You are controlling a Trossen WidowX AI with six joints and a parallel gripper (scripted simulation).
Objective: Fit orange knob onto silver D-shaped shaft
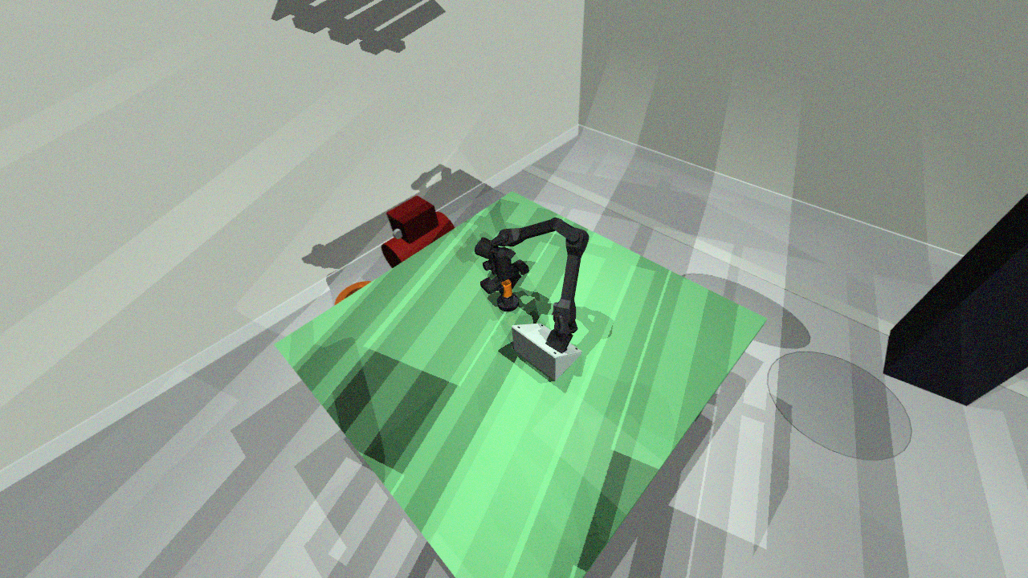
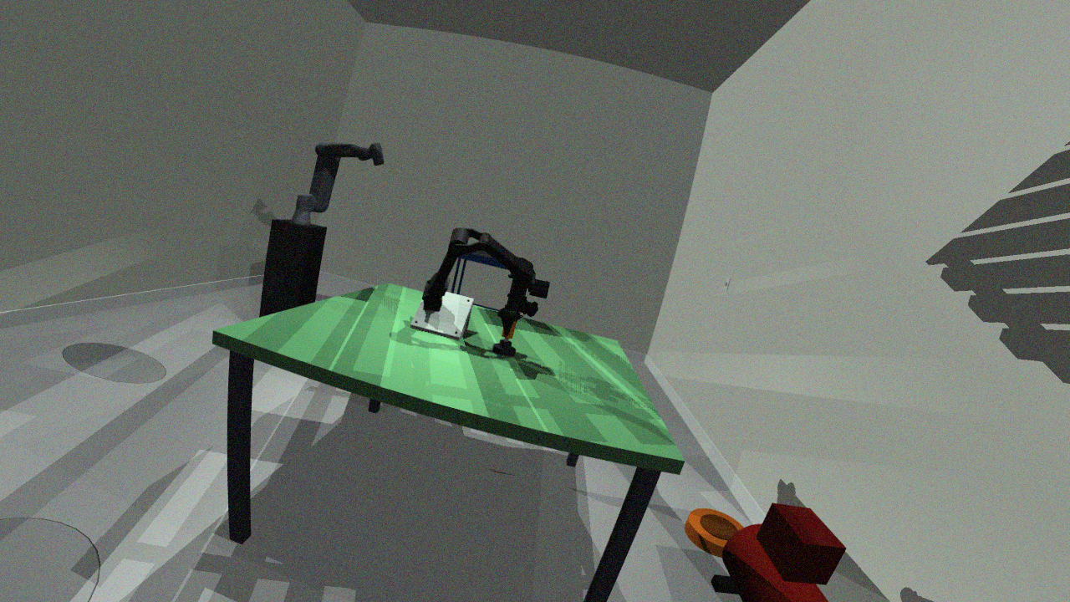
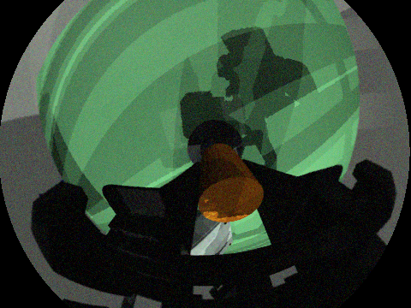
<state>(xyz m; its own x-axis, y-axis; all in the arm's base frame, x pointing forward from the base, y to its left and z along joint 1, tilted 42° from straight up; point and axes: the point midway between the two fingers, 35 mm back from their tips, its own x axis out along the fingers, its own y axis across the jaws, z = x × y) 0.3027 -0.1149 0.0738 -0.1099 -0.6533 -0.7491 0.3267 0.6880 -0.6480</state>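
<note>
The orange knob (image 1: 507, 289) (image 2: 512, 329) (image 3: 231, 199) is upright between the fingers of my gripper (image 1: 507, 282) (image 2: 513, 320) (image 3: 220, 164), which is shut on it. The dark round pedestal (image 1: 507, 304) (image 2: 504, 349) (image 3: 214, 129) stands on the green table right below the knob. In the wrist view the knob's lower end overlaps the near part of the pedestal. The silver shaft is hidden, and so are the knob's hole and its flat side. I cannot tell whether the knob's lower end touches the pedestal or how far down it sits.
The green table (image 1: 503, 460) (image 2: 321, 336) carries the arm's white base block (image 1: 532, 352) (image 2: 453, 314), close beside the pedestal. A red object (image 1: 417, 234) (image 2: 800, 543) and an orange ring (image 1: 348, 291) (image 2: 691, 529) are off the table. Striped shadows cross the table.
</note>
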